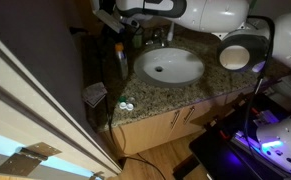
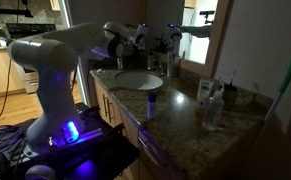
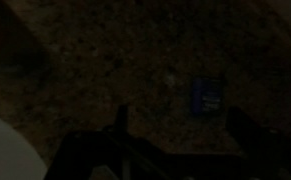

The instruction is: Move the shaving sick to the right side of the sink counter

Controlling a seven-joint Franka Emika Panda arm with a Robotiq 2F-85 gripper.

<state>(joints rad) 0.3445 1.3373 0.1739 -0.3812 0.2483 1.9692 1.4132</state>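
Jaws stand wide with nothing between them: in the dim wrist view two dark fingers [image 3: 120, 135] frame the bottom edge over the speckled desk [image 3: 105, 60]. A small blue oblong [image 3: 208, 95] lies ahead and off to one side, well apart from both fingers. The white basin [image 3: 3, 150] shows at a lower corner.

In an exterior view the arm [image 2: 55, 60] carries the jaws high at the back of the desk. The shaving stick [image 2: 152, 103] stands upright at the front edge, just beside the basin [image 2: 135, 80]. So the stick lies across the basin from the jaws and below them, long axis vertical.

In an exterior view from above, the jaws hang near the faucet [image 1: 160, 38]. The stick is too small to pick out there.
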